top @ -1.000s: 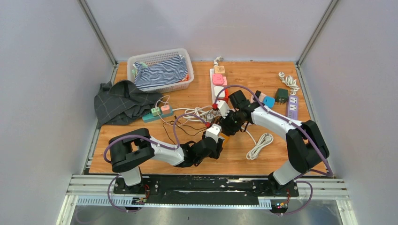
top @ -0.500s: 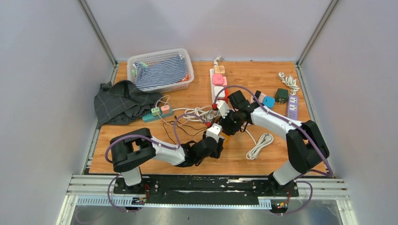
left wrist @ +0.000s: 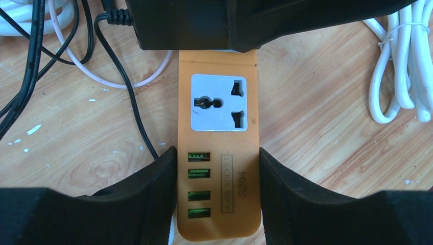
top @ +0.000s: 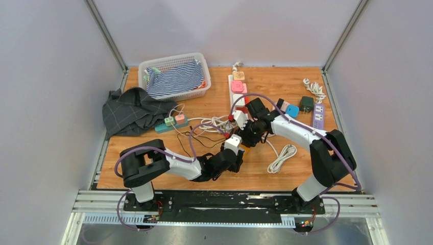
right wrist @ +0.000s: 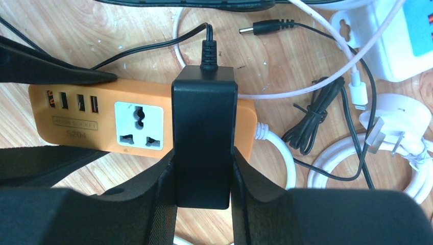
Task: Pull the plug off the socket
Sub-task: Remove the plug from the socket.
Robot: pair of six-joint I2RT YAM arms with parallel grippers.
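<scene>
An orange socket strip (left wrist: 244, 148) with one free outlet and several green USB ports lies on the wooden table. My left gripper (left wrist: 218, 171) is shut on its USB end, one finger on each long side. A black adapter plug (right wrist: 203, 122) with a thin black lead sits on the strip's (right wrist: 76, 109) other end. My right gripper (right wrist: 203, 171) is shut on that plug, fingers pressed against both sides. In the top view the two grippers meet at table centre, left (top: 236, 154) and right (top: 250, 137), and hide most of the strip.
Loose black and white cables (top: 204, 127) tangle just left of the grippers. A coiled white cable (top: 282, 157) lies to the right. A white power strip (top: 236, 89), a teal strip (top: 171, 124), a basket (top: 168, 60), grey cloth (top: 130, 109) and a purple strip (top: 318, 116) stand farther off.
The right arm has shifted slightly to the left. Both grippers keep the same hold, and the left arm has hardly moved.
</scene>
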